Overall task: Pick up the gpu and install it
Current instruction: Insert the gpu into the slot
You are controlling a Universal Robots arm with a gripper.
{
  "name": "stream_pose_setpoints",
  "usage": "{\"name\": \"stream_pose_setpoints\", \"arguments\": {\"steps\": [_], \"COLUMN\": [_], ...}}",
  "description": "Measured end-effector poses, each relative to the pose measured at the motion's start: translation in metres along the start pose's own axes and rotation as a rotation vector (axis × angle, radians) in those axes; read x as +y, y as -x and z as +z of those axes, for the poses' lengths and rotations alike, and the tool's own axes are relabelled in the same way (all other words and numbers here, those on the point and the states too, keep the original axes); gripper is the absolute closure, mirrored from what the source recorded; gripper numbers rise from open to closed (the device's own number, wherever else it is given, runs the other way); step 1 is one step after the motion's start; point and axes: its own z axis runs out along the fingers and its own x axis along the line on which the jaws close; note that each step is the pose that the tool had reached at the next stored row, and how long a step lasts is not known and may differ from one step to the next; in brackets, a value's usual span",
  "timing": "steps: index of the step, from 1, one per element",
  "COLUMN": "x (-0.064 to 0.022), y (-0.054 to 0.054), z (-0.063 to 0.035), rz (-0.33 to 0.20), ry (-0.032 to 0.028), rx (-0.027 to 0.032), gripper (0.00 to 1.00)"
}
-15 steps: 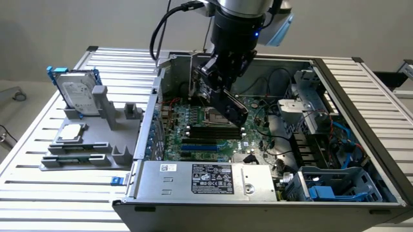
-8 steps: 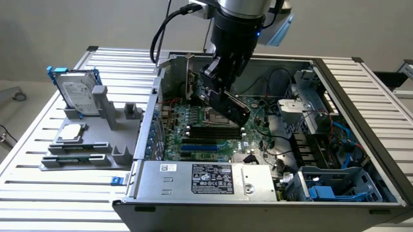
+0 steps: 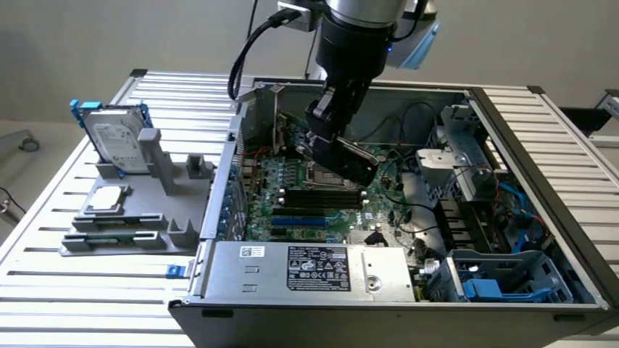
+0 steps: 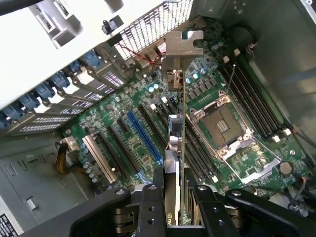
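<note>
The claw (image 4: 175,200) was closed on the gpu (image 4: 176,143), pinching the card edge-on between its fingers (image 4: 153,207); the card reached out beyond the fingertips, silver bracket (image 4: 183,47) at its far end; it was held over the motherboard (image 4: 123,133), between the blue slot (image 4: 143,136) and the socket (image 4: 222,128), inside the open case (image 3: 309,268) on the table (image 3: 58,290).

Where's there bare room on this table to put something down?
Bare slats between the gray parts holder and the near table edge, and the strip on the exterior view's right of the case. Inside the case is crowded: the end effector holds the graphics card over the motherboard.
</note>
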Motion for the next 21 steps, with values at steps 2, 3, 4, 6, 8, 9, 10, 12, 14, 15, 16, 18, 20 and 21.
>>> {"name": "stream_pose_setpoints", "arguments": {"steps": [2, 3, 4, 6, 8, 9, 10, 12, 14, 15, 16, 18, 20, 21], "x": [0.0, 0.0, 0.0, 0.0, 0.0, 0.0, 0.0, 0.0, 0.0, 0.0, 0.0, 0.0, 0.0, 0.0], "y": [0.0, 0.0, 0.0, 0.0, 0.0, 0.0, 0.0, 0.0, 0.0, 0.0, 0.0, 0.0, 0.0, 0.0], "z": [0.0, 0.0, 0.0, 0.0, 0.0, -0.0001, 0.0, 0.0, 0.0001, 0.0, 0.0001, 0.0001, 0.0003, 0.0003], "rz": [-0.036, -0.053, -0.07, -0.106, -0.142, -0.16, -0.178, -0.214, -0.252, -0.27, -0.288, -0.324, -0.36, -0.378], "ry": [-0.0028, -0.0049, -0.0075, -0.0122, -0.0158, -0.0173, -0.0184, -0.0202, -0.0221, -0.0231, -0.024, -0.0256, -0.0269, -0.0277], "rx": [0.0005, 0.0004, 0.0001, 0.0006, 0.0014, 0.0024, 0.0031, 0.0052, 0.0072, 0.0083, 0.0092, 0.0113, 0.0134, 0.0147], "gripper": [0.73, 0.73, 0.73, 0.73, 0.73, 0.73, 0.73, 0.73, 0.73, 0.73, 0.73, 0.73, 0.73, 0.73]}}
